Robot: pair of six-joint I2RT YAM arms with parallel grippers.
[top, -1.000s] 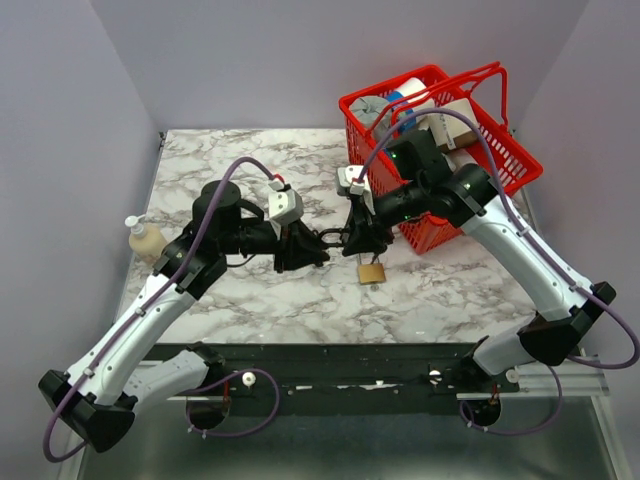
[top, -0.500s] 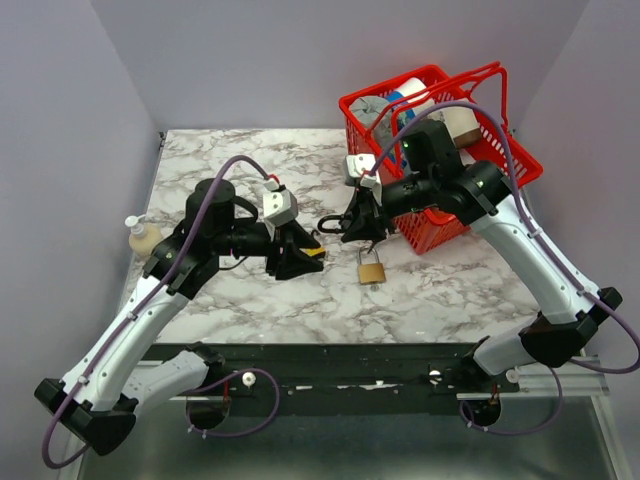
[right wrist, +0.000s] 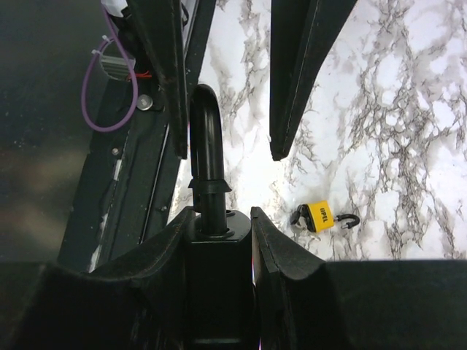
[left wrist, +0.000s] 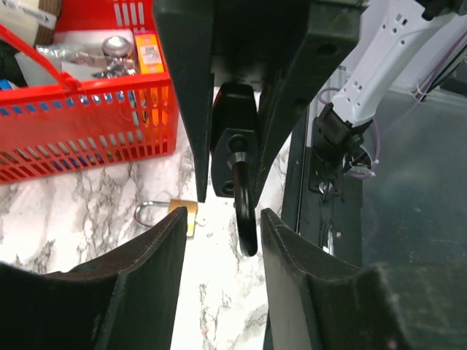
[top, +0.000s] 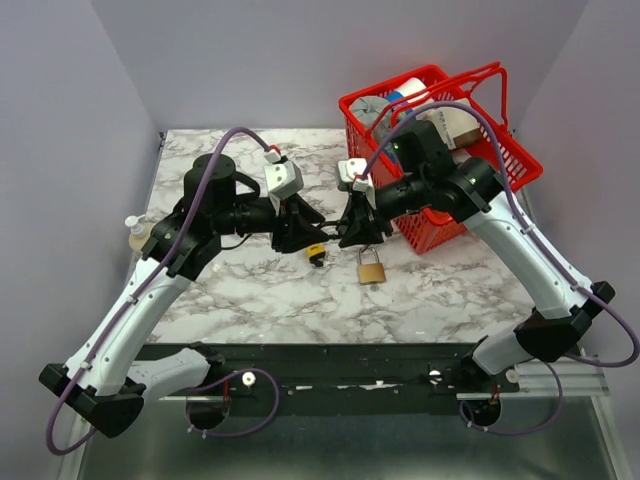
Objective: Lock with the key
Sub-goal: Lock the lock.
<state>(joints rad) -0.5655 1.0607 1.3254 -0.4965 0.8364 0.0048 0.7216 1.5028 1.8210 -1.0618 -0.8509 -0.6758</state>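
Nearest on the marble table (top: 250, 290) lies a brass padlock (top: 371, 270), shackle up, nobody on it. Just left of it sits a small yellow piece (right wrist: 321, 216) with black ends. My guess is that's another padlock, though it's too small to be sure, and it's flat on the table, in nobody's grip.

Up a step, here's the action. The right hand (right wrist: 219, 215) is clamped on the black padlock (left wrist: 233, 138), fingers squeezing the body from both sides, and it holds the lock off the table with the curved shackle stuck out toward its partner. I read that as presenting it so the other arm can work on it.

The left hand (left wrist: 222, 219) faces it with jaws parted about halfway and nothing held, one finger on either side of that shackle. Whether they touch it, I can't tell.

The lock itself is a matt black block with a thick black steel hoop.

Far back stands the red basket (top: 500, 160), full of odds and ends and out of play.
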